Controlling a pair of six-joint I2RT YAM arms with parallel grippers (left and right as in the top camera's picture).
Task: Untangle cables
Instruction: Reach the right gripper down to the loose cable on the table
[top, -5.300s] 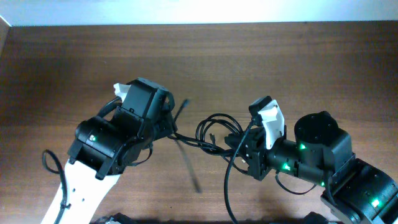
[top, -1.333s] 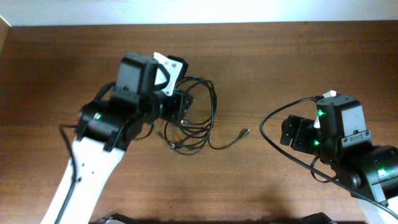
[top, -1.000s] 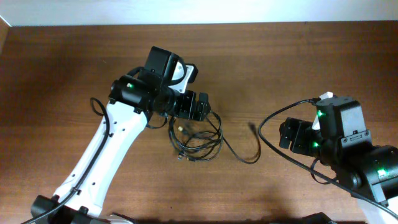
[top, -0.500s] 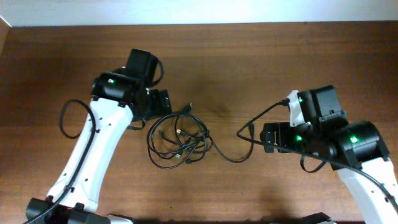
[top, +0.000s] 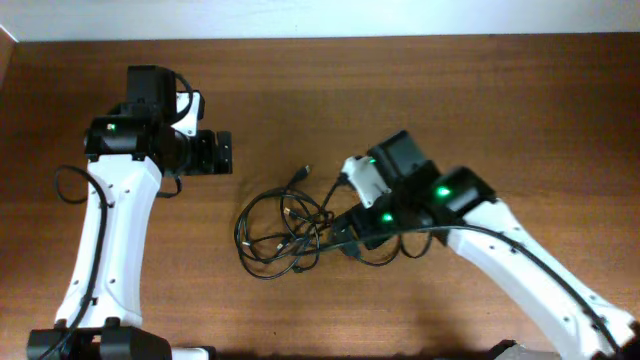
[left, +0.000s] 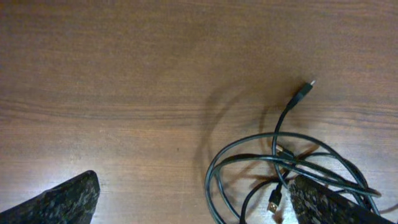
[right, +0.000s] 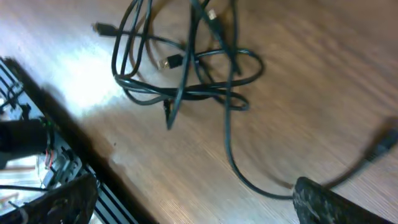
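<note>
Since the earlier overhead frames, the tangle of thin black cables with small plug ends (top: 297, 240) had kept roughly its place at the centre of the brown wooden table (top: 480, 110). The arms had shifted about it: the left had drawn off to the far left, and the right had swung in from the right.

The cables lay as loose overlapping loops, knotted where several strands crossed. One free plug end (top: 305, 170) pointed out toward the far side. The bundle's longer spread ran left to right.

The right gripper (top: 347, 228) stood directly over the right edge of the bundle and was plainly the nearer. In its wrist view the knot (right: 199, 93) lay ahead of its fingers (right: 329, 199). A single strand curved back toward the gap between them. The jaws were spread wide and held nothing.

The left gripper (top: 218, 155) stood well apart, to the left of and beyond the bundle. Its wrist view showed the loops (left: 278, 157) only at the lower right corner. Its jaws were likewise wide apart and empty.

Judgement: the coming grasp fell to the right arm. It needed to reach forward and down onto the crossing strands. The left would have to return before any pulling apart.
</note>
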